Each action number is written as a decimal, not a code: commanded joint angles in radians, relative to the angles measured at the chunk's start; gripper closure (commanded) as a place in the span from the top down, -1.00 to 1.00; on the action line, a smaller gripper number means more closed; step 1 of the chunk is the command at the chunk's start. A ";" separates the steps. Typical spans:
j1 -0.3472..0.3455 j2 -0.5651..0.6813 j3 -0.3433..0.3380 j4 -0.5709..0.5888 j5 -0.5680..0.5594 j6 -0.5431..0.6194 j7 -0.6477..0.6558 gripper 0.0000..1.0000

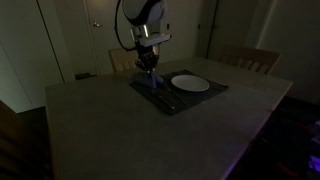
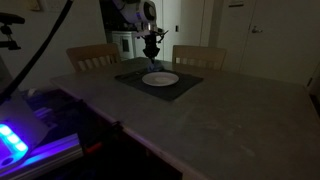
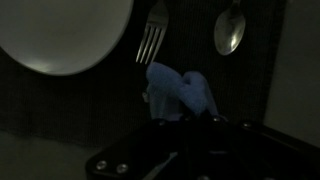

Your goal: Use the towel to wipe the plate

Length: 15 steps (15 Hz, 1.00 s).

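Note:
A white plate (image 1: pixel 190 83) sits on a dark placemat (image 1: pixel 205 95) on the table; it also shows in an exterior view (image 2: pixel 160 78) and at the upper left of the wrist view (image 3: pixel 60 35). My gripper (image 1: pixel 149 66) hangs beside the plate, over the placemat's edge, and holds a blue towel (image 3: pixel 180 92) that bunches out between the fingers. The towel shows as a small blue patch below the gripper (image 1: pixel 152 80). It is beside the plate and not touching it. The fingers themselves are too dark to make out in the wrist view.
A fork (image 3: pixel 150 40) and a spoon (image 3: pixel 229 30) lie on the placemat beside the plate. Wooden chairs (image 1: pixel 250 60) (image 2: pixel 92 57) stand at the table's far sides. A lit blue device (image 2: pixel 12 140) sits near a table corner. The room is dim.

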 commanded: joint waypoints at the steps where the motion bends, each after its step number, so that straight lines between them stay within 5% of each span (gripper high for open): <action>1: 0.002 0.001 0.005 -0.008 0.009 -0.015 0.000 -0.96; 5: -0.008 0.008 0.020 -0.002 0.026 -0.028 -0.019 -0.96; 6: -0.011 0.009 0.024 -0.001 0.032 -0.034 -0.027 -0.34; 8: -0.018 -0.004 0.029 -0.009 0.041 -0.045 -0.041 -0.20; 15: -0.076 -0.136 0.059 -0.086 0.110 -0.037 -0.140 0.80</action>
